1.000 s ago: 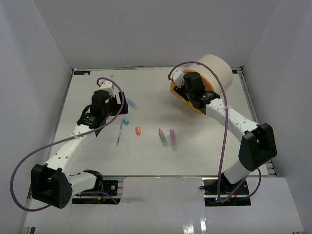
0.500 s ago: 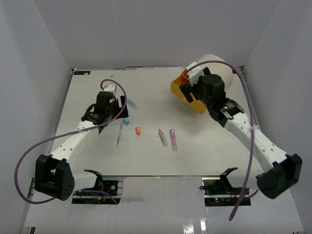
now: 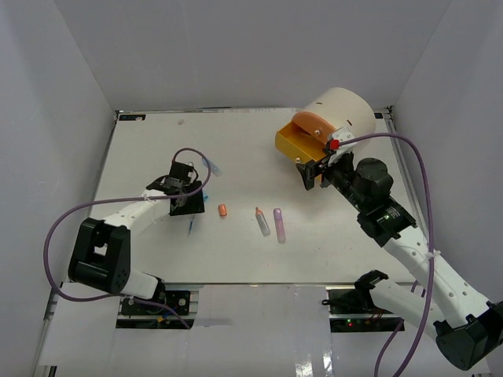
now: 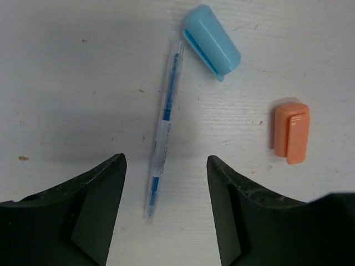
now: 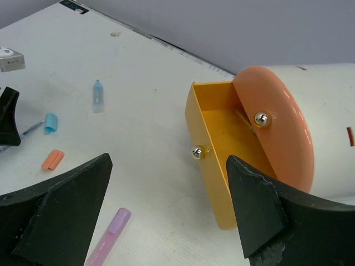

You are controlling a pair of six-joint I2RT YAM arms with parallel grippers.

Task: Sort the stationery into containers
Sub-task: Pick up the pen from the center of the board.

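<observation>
A slim blue pen (image 4: 163, 127) lies on the white table between the fingers of my left gripper (image 4: 165, 162). The jaws stand open on either side of it without touching. Just beyond it lie a light blue cap (image 4: 212, 47) and an orange cap (image 4: 290, 133). From above, the left gripper (image 3: 187, 200) covers most of the pen (image 3: 192, 226). My right gripper (image 5: 167, 160) is open and empty, near the yellow drawer (image 5: 222, 138), which is pulled out of the cream cylinder (image 3: 346, 110). The orange drawer (image 5: 277, 133) above it is closed.
A purple marker (image 3: 279, 224), an orange-tipped marker (image 3: 262, 221) and the orange cap (image 3: 223, 210) lie mid-table. A clear teal-tipped marker (image 3: 212, 166) lies beyond the left gripper. White walls enclose the table on three sides.
My left gripper came down over the blue pen and its jaws narrowed. My right gripper opened and drew back from the yellow drawer, which stays pulled out.
</observation>
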